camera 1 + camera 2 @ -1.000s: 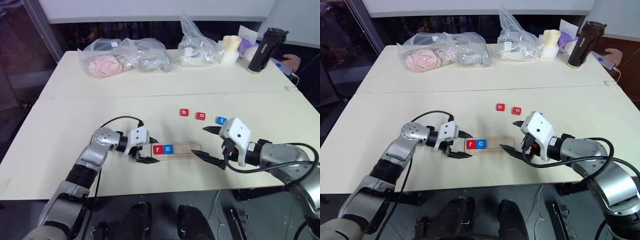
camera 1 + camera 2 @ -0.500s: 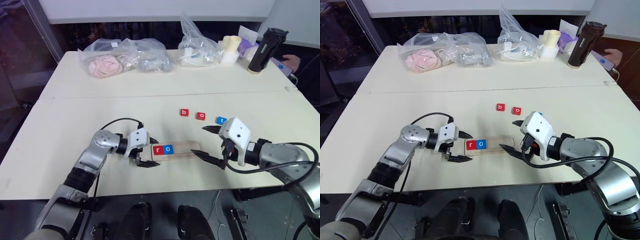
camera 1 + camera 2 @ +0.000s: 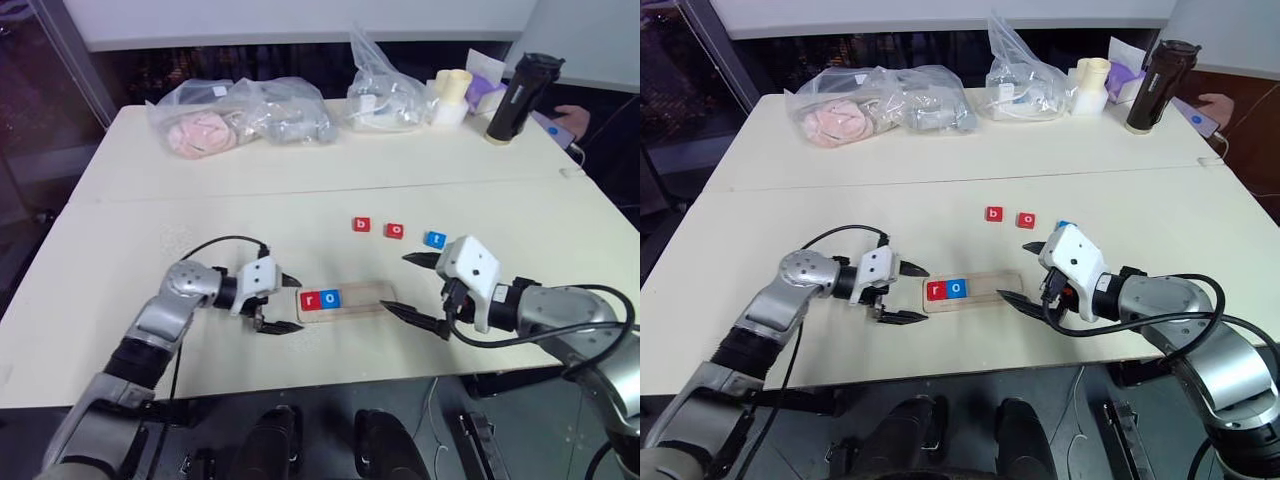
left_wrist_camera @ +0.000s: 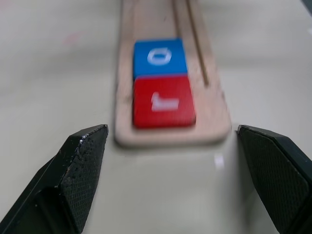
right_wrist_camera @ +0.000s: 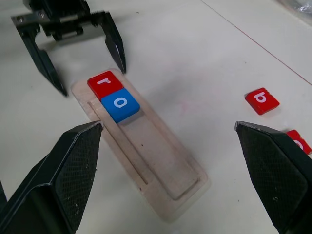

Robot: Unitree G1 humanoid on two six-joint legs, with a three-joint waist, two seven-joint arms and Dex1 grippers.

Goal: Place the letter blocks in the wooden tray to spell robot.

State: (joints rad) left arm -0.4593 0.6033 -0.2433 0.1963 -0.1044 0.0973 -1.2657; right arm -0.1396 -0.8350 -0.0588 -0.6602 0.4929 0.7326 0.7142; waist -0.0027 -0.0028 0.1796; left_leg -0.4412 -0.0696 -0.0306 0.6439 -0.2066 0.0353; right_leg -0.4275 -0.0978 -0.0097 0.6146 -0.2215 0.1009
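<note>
beside tray (image 3: 345, 299) | left fingers (image 3: 281, 303) wide apart (empty) | right fingers (image 3: 414, 290) likewise

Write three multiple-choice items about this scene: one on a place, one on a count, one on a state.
1. Where does the red r block lie?
A. in the wooden tray, at the end nearest the left pincer
B. on the bare table beside the t block
C. inside a plastic bag

2. How many letter blocks lie outside the tray?
A. one
B. three
C. five

3. In what state is the right pincer?
A. shut on a block
B. shut and empty
C. open and empty

Answers: 1 A, the r block sits at the tray's end with the blue o block next to it. 2 B, the b block, the red o block and the t block rest on the table. 3 C, its fingers stand wide apart with nothing between them.
</note>
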